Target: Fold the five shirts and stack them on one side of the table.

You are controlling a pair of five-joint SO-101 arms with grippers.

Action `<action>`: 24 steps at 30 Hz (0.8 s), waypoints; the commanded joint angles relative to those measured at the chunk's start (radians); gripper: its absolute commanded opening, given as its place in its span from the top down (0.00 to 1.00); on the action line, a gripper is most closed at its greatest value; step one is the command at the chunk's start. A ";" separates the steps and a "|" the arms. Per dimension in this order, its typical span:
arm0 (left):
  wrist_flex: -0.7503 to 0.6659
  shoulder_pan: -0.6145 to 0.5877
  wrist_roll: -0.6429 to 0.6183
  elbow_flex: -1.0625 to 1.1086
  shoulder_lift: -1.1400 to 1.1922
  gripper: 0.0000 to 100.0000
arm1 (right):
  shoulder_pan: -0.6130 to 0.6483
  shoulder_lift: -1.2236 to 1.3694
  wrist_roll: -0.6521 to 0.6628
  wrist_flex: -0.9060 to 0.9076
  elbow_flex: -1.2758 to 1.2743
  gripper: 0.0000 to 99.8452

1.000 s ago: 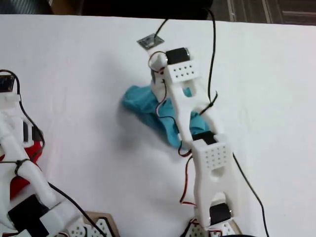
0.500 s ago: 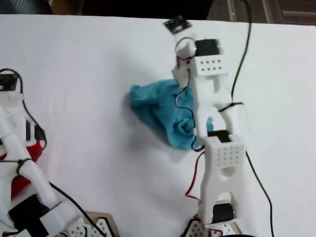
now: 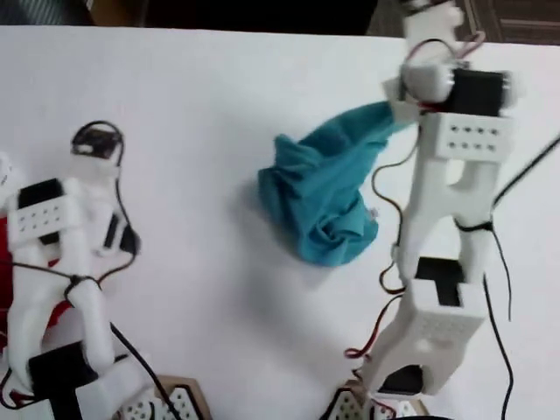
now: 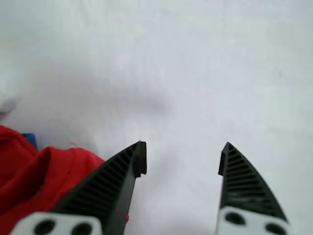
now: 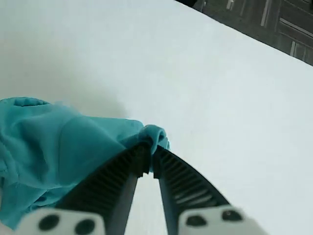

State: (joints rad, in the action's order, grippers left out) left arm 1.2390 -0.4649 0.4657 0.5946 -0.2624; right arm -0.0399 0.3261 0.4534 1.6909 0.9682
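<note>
A crumpled teal shirt (image 3: 325,197) lies near the middle of the white table (image 3: 175,105), with one corner stretched up to the far right. My right gripper (image 3: 398,107) is shut on that corner; the right wrist view has the teal shirt (image 5: 58,147) pinched in my right gripper (image 5: 148,159). A red shirt (image 3: 22,324) lies at the table's left edge, mostly hidden under the left arm. My left gripper (image 4: 182,159) is open over bare table, with the red shirt (image 4: 34,171) beside one finger.
Arm bases and cables sit along the near edge (image 3: 175,398). A dark floor runs past the table's far edge (image 3: 516,22).
The right arm has swung to the far right, dragging and lifting the teal shirt by its corner. The left arm has swung toward the table's middle.
</note>
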 commanded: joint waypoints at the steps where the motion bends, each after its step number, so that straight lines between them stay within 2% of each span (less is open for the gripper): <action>1: 0.006 0.068 0.011 -0.002 -0.044 0.74 | -0.048 -0.071 0.008 0.001 0.043 0.98; 8: 0.011 0.124 0.068 -0.001 -0.044 0.74 | -0.065 -0.077 0.008 0.001 0.107 0.98; 15: -0.031 0.152 0.068 -0.001 -0.044 0.74 | -0.050 -0.113 0.006 0.001 0.233 0.98; 24: -0.044 0.127 0.068 0.054 -0.046 0.74 | -0.182 -0.015 0.006 0.001 0.140 0.98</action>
State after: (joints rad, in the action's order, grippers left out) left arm 1.2160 -0.3237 0.5301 0.6391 -0.2624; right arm -0.1857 0.3000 0.4549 1.6909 1.1109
